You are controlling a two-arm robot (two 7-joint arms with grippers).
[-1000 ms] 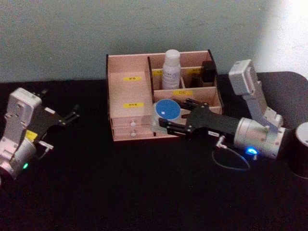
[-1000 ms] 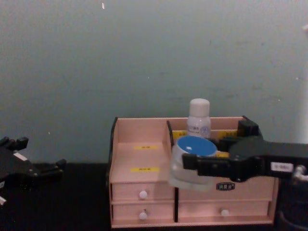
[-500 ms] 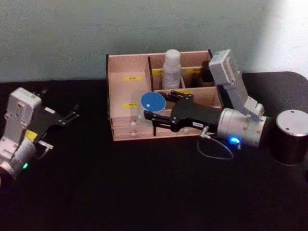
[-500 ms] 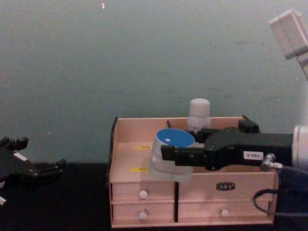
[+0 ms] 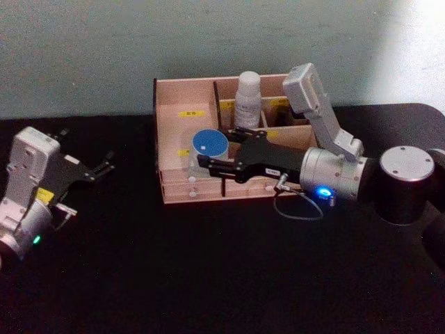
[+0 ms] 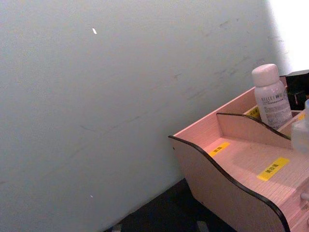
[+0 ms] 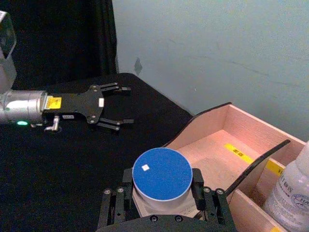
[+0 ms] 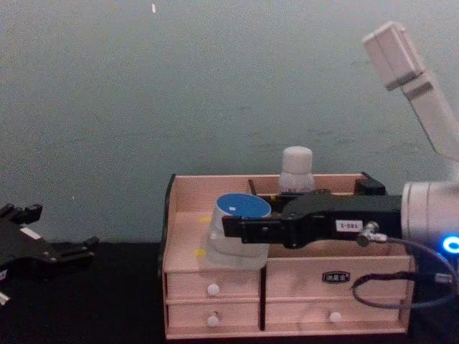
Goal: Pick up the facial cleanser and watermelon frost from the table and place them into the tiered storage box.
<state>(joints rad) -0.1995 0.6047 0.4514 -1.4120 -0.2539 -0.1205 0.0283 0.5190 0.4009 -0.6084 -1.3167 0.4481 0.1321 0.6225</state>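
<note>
Head view: the right pincer (image 5: 201, 162) grips the squat clear glass jar with round blue lid (image 5: 209, 143), upright over the light wooden tiered box's (image 5: 174, 104) left compartment for lowering; chest view: the open left pincer (image 8: 86, 247) idles at 9 o'clock.

Silver cylindrical right wrist (image 5: 332, 174) – blue lamp lit, thin grey cable looped beneath; black-fingered right gripper (image 5: 208, 165). Left gripper (image 5: 97, 168) black, yellow-labelled, green-lit.
</note>
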